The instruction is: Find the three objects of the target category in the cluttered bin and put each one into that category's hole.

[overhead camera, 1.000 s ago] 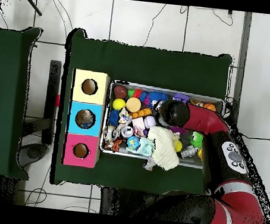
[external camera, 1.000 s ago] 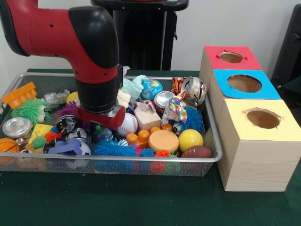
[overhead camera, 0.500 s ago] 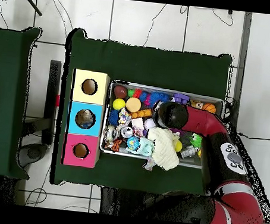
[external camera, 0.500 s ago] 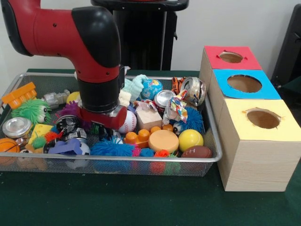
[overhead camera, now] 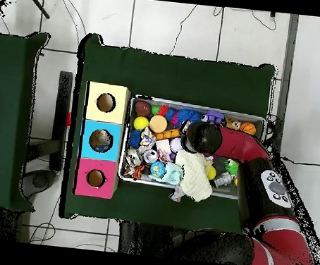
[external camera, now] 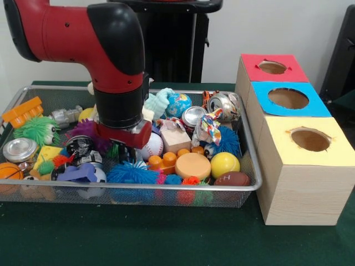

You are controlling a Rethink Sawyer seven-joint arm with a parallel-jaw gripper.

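Gripper point(external camera: 126, 151) buried in toys at wire-mesh bin point(external camera: 166, 188) ctr, state can't tell. Baseball point(external camera: 150, 146) at its 3 o'clock: prob light, hard, slick; grab across middle.

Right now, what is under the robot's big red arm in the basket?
Beneath the arm's end in the cluttered bin sit a baseball, a fuzzy blue toy and a purple fuzzy toy. The arm hides whatever is directly below it, including its gripper.

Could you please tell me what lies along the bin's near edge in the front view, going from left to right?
Orange basketball → purple toy → blue spiky ball → round orange block → yellow ball → brown football.
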